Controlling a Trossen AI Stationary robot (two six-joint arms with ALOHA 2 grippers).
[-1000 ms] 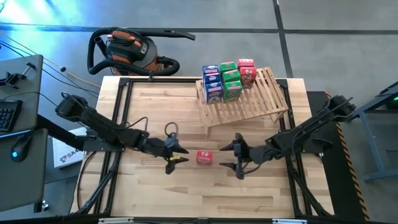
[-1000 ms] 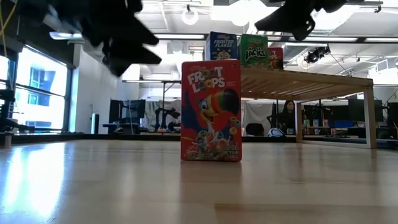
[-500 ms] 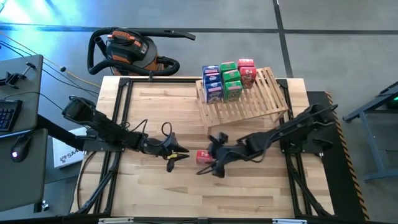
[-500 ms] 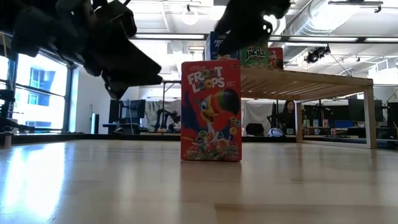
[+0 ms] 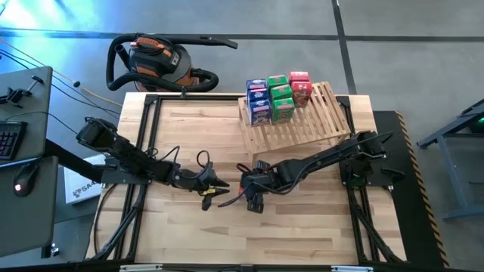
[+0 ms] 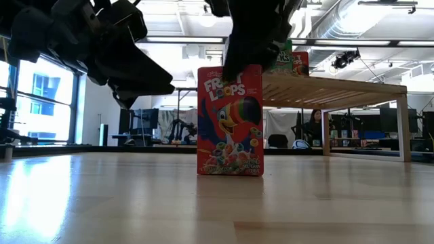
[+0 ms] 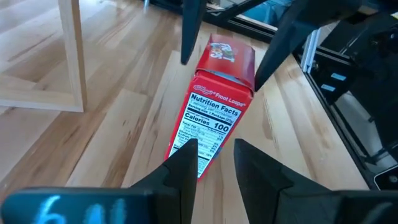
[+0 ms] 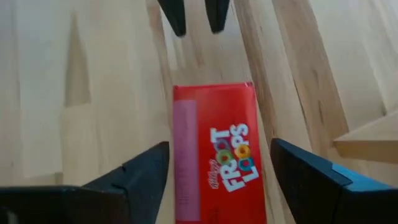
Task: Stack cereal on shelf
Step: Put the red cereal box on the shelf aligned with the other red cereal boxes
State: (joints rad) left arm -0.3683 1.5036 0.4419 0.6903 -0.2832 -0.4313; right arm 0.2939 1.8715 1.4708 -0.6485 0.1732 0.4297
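At lower centre of the high view, the red box (image 5: pixel 243 190) stands upright on the tabletop (image 5: pixel 302 234), long axis vertical, directly under the right claw (image 5: pixel 252 193), whose fingers are spread wide to either side of the box top without touching it. The left claw (image 5: pixel 215 190), fingers narrowly parted and holding nothing, waits just left of it, so the right arm looks nearer. Farther up, at upper centre, the shelf (image 5: pixel 310 125) carries the other boxes (image 5: pixel 272 98).
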